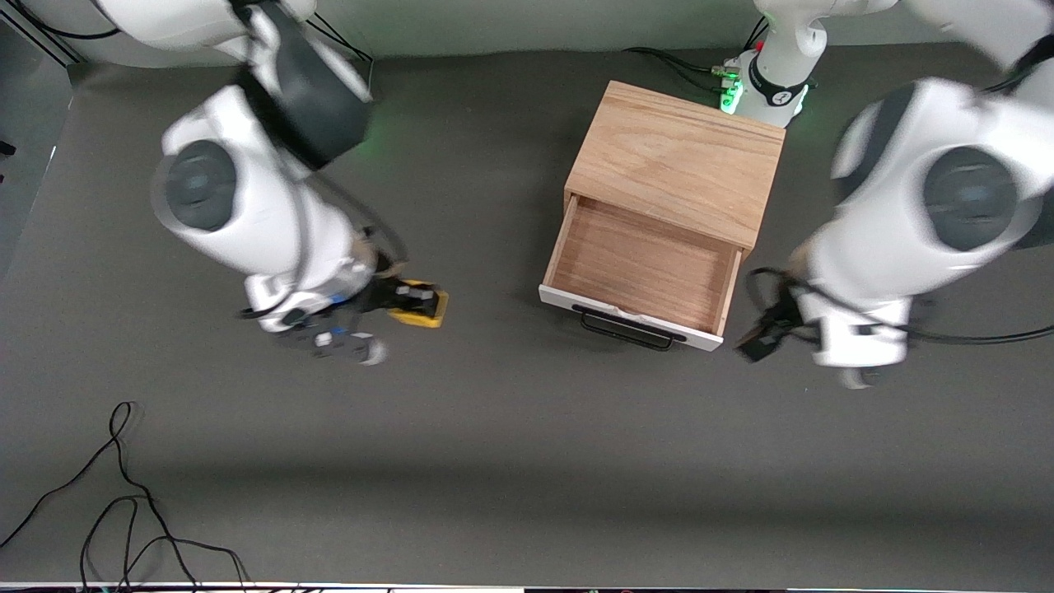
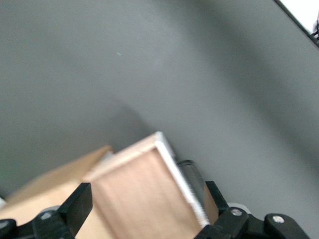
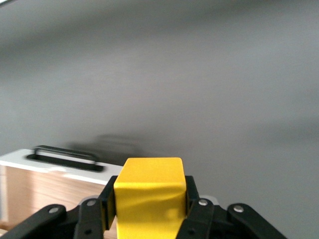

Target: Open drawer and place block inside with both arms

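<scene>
The oak cabinet (image 1: 675, 161) stands toward the left arm's end of the table. Its white-fronted drawer (image 1: 642, 263) is pulled open, showing a bare wood interior and a black bar handle (image 1: 630, 329). My right gripper (image 1: 416, 301) is shut on the yellow block (image 1: 424, 311) over the table toward the right arm's end, apart from the drawer. In the right wrist view the block (image 3: 149, 191) sits between the fingers, with the drawer front (image 3: 60, 164) ahead. My left gripper (image 1: 762, 338) is beside the drawer's front corner, open and empty. The left wrist view shows the drawer corner (image 2: 149, 199).
Loose black cables (image 1: 123, 511) lie on the grey table at the corner nearest the front camera, at the right arm's end. The left arm's base (image 1: 774, 82), lit green, stands close beside the cabinet's back corner. A cable (image 1: 972, 336) trails from the left wrist.
</scene>
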Tool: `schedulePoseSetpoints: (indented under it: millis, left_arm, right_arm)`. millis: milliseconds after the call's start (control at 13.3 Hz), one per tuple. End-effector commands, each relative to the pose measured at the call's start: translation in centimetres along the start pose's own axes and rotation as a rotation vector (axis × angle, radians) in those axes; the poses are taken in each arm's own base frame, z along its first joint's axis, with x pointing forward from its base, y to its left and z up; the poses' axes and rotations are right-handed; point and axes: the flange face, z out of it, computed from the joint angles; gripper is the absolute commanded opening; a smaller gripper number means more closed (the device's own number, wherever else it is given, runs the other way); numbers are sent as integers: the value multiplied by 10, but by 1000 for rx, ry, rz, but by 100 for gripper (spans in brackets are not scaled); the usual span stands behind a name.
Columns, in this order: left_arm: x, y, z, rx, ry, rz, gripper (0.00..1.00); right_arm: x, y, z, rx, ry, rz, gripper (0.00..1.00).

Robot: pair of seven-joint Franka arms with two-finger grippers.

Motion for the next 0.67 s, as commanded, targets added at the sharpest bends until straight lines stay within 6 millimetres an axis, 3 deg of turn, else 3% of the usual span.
schedulePoseSetpoints:
  millis: [0,150,375,600]
  left_arm:
    - [27,-60,-21,27,-33,156,100]
    - [49,-100,-21,51,-48,282,100]
    - [68,-142,-24,75,-92,501,100]
    - [62,-153,-30,83,-77,674,100]
  right_arm:
    - [-27,-48,24,58,34,32,35]
    - [-47,-72,45,84,32,24,35]
    - [-95,-120,102,114,44,20,35]
    - [-135,-141,162,30,67,17,35]
